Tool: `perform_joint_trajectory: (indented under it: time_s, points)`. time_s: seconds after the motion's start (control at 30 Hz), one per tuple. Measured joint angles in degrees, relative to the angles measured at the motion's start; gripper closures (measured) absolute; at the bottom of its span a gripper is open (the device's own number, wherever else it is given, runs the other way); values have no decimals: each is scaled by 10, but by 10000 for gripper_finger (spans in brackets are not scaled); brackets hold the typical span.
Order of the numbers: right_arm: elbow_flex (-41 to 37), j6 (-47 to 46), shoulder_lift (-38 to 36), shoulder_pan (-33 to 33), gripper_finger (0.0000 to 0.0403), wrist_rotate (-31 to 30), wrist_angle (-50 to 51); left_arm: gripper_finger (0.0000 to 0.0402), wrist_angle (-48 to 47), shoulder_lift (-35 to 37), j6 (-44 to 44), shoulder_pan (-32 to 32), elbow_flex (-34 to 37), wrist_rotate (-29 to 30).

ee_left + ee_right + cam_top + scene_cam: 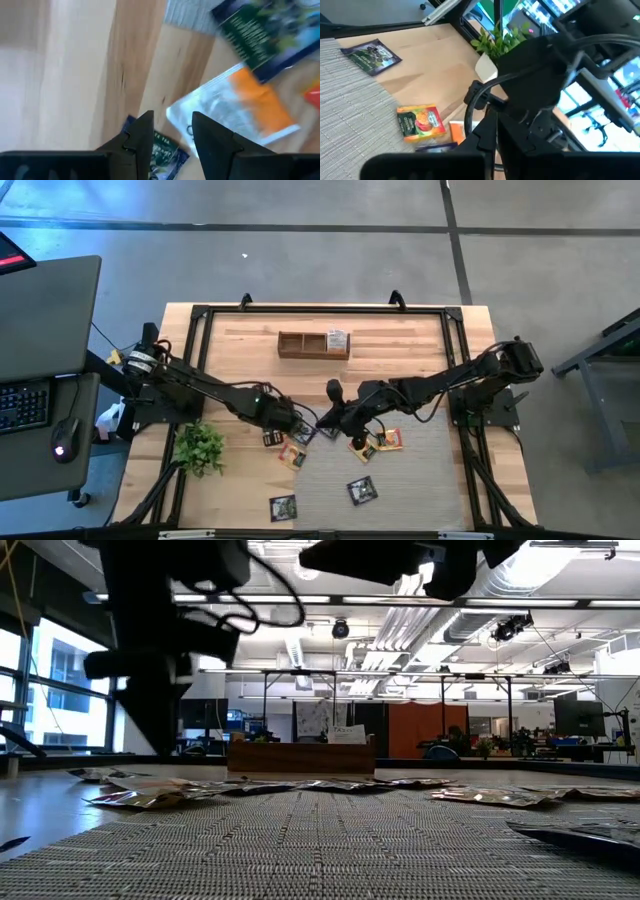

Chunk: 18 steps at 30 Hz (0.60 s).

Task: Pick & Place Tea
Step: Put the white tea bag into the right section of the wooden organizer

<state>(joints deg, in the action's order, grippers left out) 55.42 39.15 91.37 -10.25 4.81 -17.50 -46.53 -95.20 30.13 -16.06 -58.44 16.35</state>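
Here both dark arms reach in from the table's side edges and meet near the middle of the pale wooden table [420, 330]. The left arm stretches low from the left edge, and the left gripper [172, 132] points down at the wood with its two fingers parted and nothing between them. Just beyond its fingertips lie a white-and-orange flat sachet [235, 107] and a dark green-printed sachet [162, 150], partly hidden by one finger. The right arm extends from the right edge toward the centre; the right gripper [330, 418] hangs with its fingers pressed together, and no sachet shows in it.

A grey woven mat [430, 470] covers the near right part of the table. A brown wooden box [312, 345] stands by the far edge with a white sachet [337, 339] upright in its right compartment. A small green plant [200, 448] sits near the left edge.

The tea sachets lie scattered flat below the two grippers: an orange-yellow sachet [420, 122], a dark sachet [362, 491] on the mat, and another dark sachet [283, 506] toward the near edge.
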Motion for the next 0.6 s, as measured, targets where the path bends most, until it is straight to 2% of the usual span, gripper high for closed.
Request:
perform_joint_trajectory:
  time_s: [0.13, 0.6]
  points:
    - [0, -16, 0, 10, 391, 2, 23, 270, 27, 0, 19, 0, 37, -24]
    - [0, -44, 1, 33, 391, 16, 35, 271, 145, 4, 18, 15, 93, -22]
